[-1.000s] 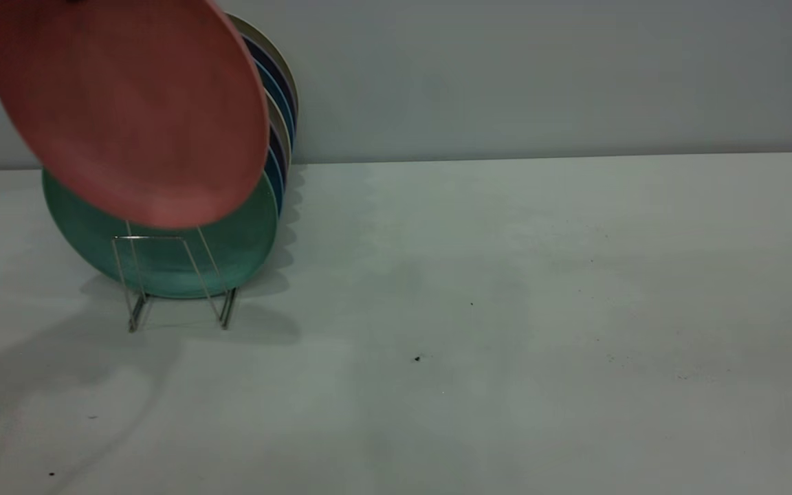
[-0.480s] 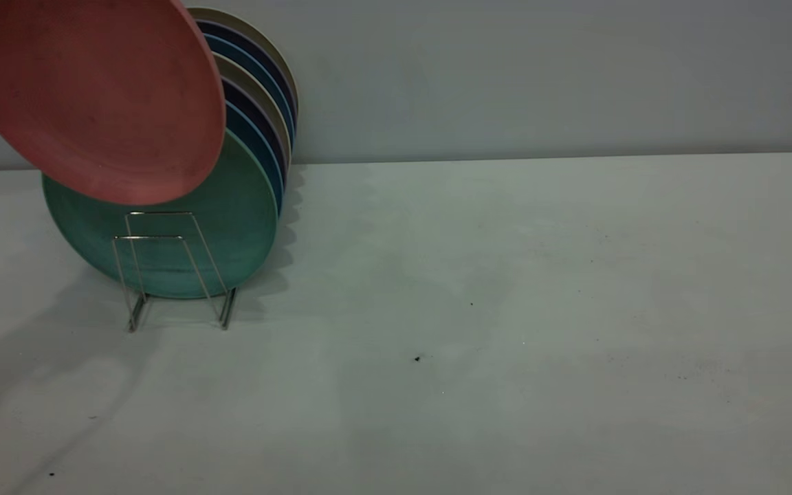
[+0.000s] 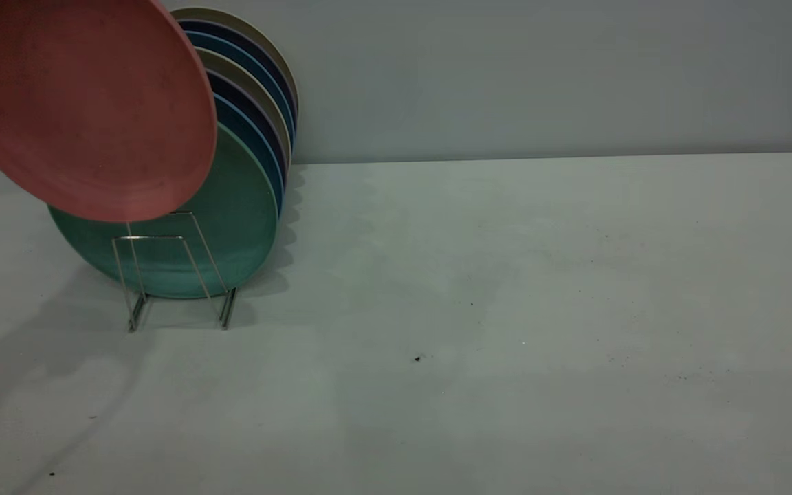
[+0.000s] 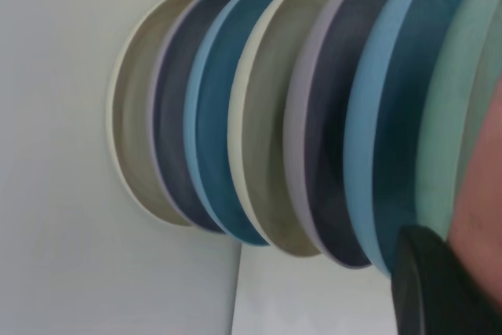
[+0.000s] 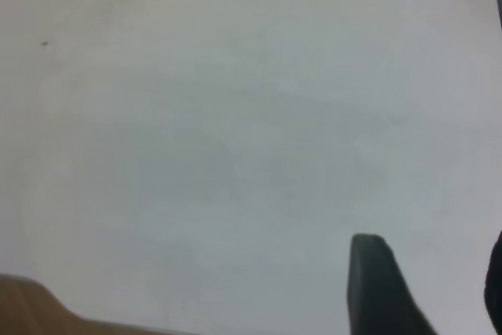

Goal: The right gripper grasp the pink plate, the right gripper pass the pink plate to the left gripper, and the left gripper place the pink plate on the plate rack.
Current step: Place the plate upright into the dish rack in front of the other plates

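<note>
Plate [image 3: 83,110], salmon pink, hangs tilted in the air at the exterior view's left, its lower edge overlapping the teal-green plate [image 3: 231,227] standing foremost in the plate rack [image 3: 162,275] on the table [image 3: 506,309]; neither of my grippers appears here. From my left wrist, my left gripper [image 4: 439,288] presses one dark finger against the pink rim beside the row of racked plates [image 4: 282,115], holding it. From my right wrist, my right gripper [image 5: 431,288] hovers over bare table, fingers apart, carrying nothing.
</note>
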Robot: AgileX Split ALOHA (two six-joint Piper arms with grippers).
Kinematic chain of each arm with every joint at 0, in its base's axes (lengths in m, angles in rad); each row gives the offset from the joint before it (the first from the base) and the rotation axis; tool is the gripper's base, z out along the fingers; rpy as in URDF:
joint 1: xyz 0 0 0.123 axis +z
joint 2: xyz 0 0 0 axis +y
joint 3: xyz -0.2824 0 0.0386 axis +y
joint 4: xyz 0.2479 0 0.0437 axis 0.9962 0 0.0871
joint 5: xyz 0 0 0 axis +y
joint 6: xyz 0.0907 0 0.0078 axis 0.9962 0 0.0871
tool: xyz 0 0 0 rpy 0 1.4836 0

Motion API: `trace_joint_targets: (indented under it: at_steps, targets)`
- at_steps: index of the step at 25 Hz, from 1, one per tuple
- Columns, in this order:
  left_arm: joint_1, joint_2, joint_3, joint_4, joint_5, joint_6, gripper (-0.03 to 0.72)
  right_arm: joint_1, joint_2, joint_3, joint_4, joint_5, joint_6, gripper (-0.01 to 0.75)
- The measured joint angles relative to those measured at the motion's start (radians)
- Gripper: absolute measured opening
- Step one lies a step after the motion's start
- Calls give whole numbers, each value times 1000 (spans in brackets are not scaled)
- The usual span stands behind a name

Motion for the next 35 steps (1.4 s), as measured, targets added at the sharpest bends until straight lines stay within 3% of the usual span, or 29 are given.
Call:
trace_joint_targets:
  at_steps: [20, 35]
  targets:
    - [0, 0, 4, 18, -21, -5, 49, 0, 0, 13, 2, -19, 17, 347]
    - [0, 32, 4, -101, -43, 100, 49, 0, 0, 13, -1, -19, 17, 345]
